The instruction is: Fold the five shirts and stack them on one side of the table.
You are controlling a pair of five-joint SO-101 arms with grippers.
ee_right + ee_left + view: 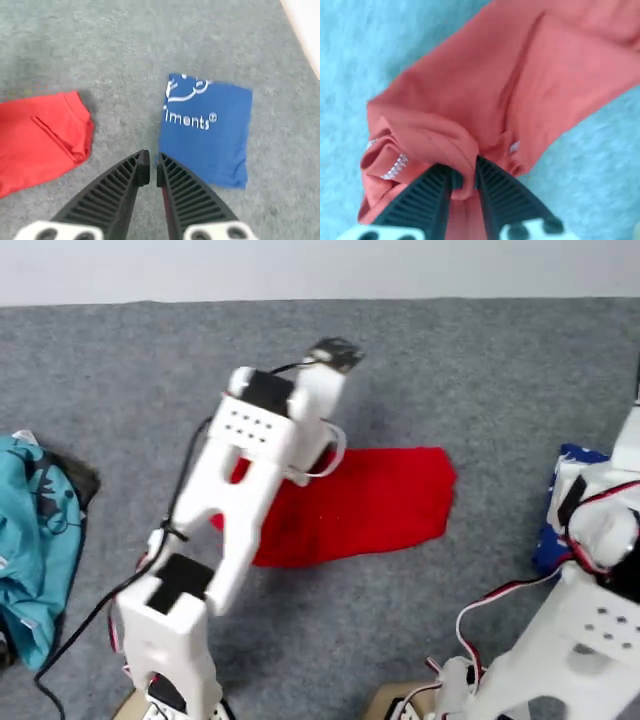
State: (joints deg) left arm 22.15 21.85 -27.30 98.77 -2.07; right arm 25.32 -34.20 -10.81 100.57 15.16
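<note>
Table [480,370]: grey, felt-like surface, spanning the high view; left arm [250,470]: white, enters at 7 o'clock and stretches toward the centre, its wrist above the 9 o'clock end of the red shirt; right arm [590,620]: white, with red and white leads, stands at 4 to 5 o'clock, overlapping the table's 3 o'clock edge; red shirt [370,505]: lies at the centre of the table, spread toward 3 o'clock, partly folded, its 9 o'clock end bunched and hidden under the left arm; teal shirt [35,530]: crumpled heap at the 9 o'clock edge, dark print on it, a dark cloth [80,480] showing at its 1 o'clock side; blue shirt [210,135]: folded into a flat rectangle, white print uppermost, at the 3 o'clock edge, near the red shirt but apart from it, bare table between them; left gripper [465,175]: black ribbed jaws pinched together on a gathered fold of the red shirt; right gripper [150,162]: black ribbed jaws drawn together, nothing between them, above bare table between the red shirt and the blue shirt.
</note>
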